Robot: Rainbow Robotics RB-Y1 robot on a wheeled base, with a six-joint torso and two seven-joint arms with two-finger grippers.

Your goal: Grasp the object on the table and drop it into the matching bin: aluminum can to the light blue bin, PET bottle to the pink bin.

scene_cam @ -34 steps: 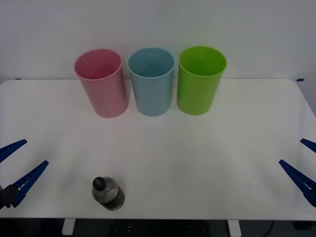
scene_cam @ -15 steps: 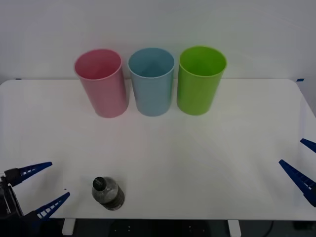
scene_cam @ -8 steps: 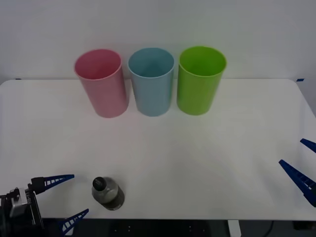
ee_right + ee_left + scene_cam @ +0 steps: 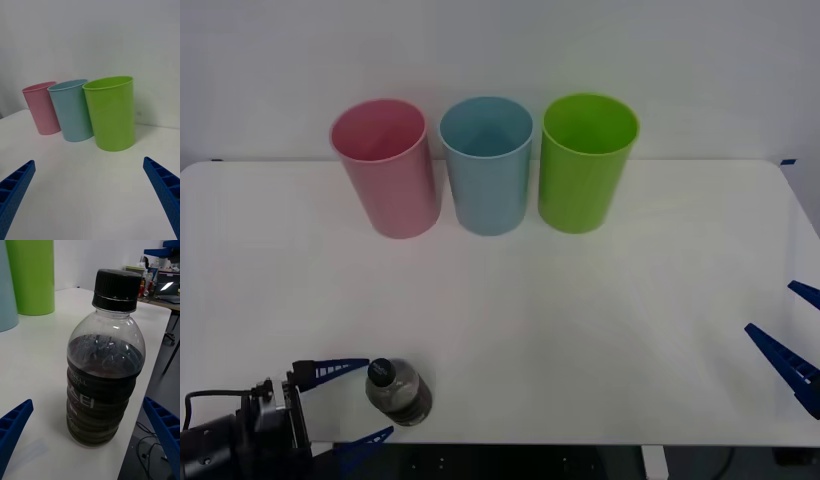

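- The PET bottle (image 4: 398, 392) stands upright on the white table (image 4: 580, 320), close to the near edge and left of centre, its black screw cap (image 4: 115, 289) on and a dark brown label (image 4: 98, 405) wrapped around its lower body.
- The left gripper (image 4: 355, 402) sits low at the near left corner, level with the bottle; its blue ribbed fingers (image 4: 330, 369) are spread wide, one on the far side of the bottle and one on the near side, neither touching it.
- In the left wrist view the bottle stands between the two finger tips (image 4: 15, 420), with clear space on both sides.
- The right gripper (image 4: 792, 330) hangs at the table's right edge, well apart from the bottle, fingers (image 4: 165, 187) spread apart and holding nothing.
- Three bins stand in a row at the far side: the pink bin (image 4: 385, 168) on the left, the light blue bin (image 4: 487, 165) in the middle, the green bin (image 4: 584, 162) on the right, each just beside the next.
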